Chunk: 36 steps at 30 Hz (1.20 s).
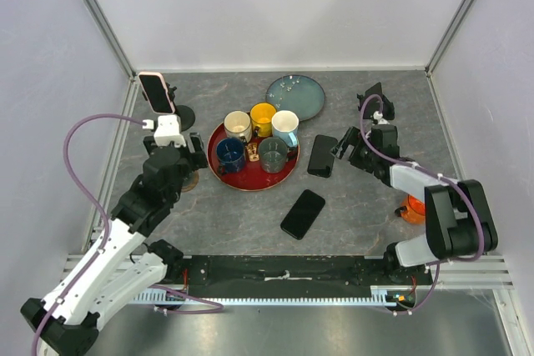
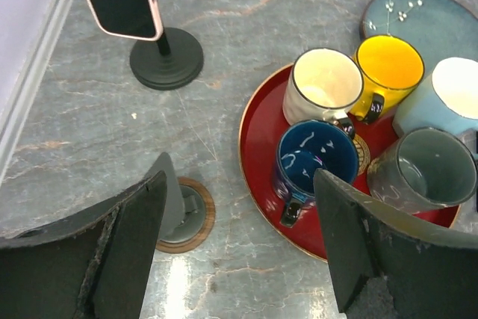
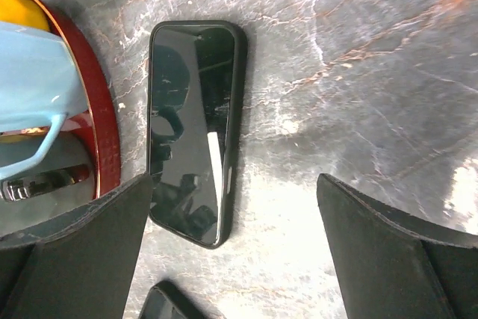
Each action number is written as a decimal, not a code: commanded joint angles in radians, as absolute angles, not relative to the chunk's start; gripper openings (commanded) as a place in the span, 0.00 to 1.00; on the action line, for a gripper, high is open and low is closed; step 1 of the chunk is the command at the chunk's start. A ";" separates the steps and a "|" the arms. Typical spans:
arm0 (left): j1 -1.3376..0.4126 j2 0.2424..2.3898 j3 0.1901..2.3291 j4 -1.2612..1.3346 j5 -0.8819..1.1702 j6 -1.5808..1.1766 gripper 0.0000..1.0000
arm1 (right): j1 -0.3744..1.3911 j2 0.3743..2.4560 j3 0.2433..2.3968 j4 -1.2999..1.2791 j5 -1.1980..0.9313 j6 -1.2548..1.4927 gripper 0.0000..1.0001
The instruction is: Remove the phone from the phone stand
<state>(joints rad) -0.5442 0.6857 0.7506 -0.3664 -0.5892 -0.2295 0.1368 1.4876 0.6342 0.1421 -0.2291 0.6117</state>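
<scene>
Top view: pink-cased phone (image 1: pixel 155 92) being gripped upright in phone stand (image 1: pixel 182 117), far-left corner of desk (image 1: pixel 234 218). Left hand (image 1: pixel 175 152) being shown spread, empty, near stand. Right hand (image 1: pixel 346 152) being shown released over black phone (image 1: pixel 322 156), flat beside red tray (image 1: pixel 250 187).

Left wrist view: pink-cased phone's top being cropped; screen dark.

Right wrist view: black phone lying untouched; second phone (image 3: pixel 160 300) being cut off.

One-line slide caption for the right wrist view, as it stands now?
Right tool open above a black phone lying flat on the grey table, beside the red tray.
</scene>
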 commanded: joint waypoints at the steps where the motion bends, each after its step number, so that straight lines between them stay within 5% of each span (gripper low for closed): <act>1: -0.528 0.751 0.785 -0.400 -0.451 -0.290 0.86 | 0.164 1.367 0.621 0.069 -0.030 0.506 0.98; 14: -0.382 1.009 0.818 -0.518 -0.193 -0.400 0.86 | 0.183 1.123 0.531 0.127 0.090 0.482 0.98; 36: -0.255 1.238 0.868 -0.554 -0.341 -0.383 0.86 | 0.247 1.095 0.515 0.169 0.115 0.463 0.98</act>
<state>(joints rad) -0.2699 1.2186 0.8261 -0.5446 -0.2840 -0.3733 0.2352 1.1183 0.5144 0.1268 0.0887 0.4805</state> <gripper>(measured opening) 0.859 0.982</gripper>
